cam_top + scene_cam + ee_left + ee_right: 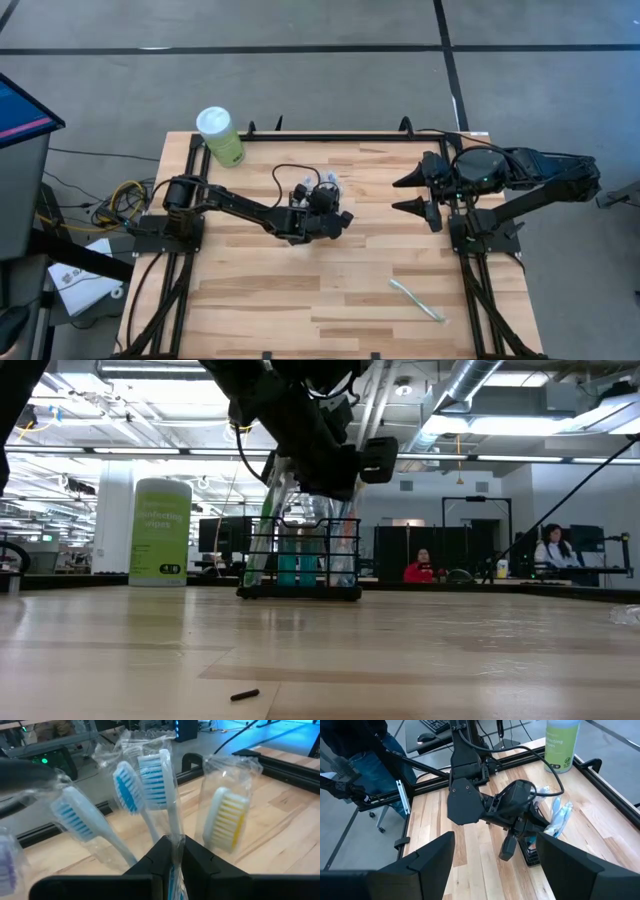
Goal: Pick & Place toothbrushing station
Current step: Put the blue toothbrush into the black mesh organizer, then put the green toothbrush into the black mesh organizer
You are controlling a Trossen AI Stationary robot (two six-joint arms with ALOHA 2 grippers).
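The toothbrushing station (300, 565), a black wire-mesh caddy, stands on the table's middle (530, 854). Several plastic-wrapped toothbrushes stand upright in it, heads up: blue-bristled ones (127, 787) and a yellow one (227, 820). My left gripper (325, 205) reaches over the caddy from the table's left and is shut on one blue-bristled brush (152, 772). My right gripper (415, 195) hangs open above the table's right side, holding nothing. My left gripper (174, 842) pinches the wrapped brush's white handle (173, 827), a little below its head, between its two fingers. The fingers come nearly level from the table's left, slanting slightly down, and lie across the handle. The brush stands upright; the fingers hide its lower end.
A green canister with a white lid (220, 135) stands at the far left corner. A loose wrapped toothbrush (415, 300) lies near the front right. A small dark bit (245, 695) lies on the near table. People sit in the room beyond (420, 568).
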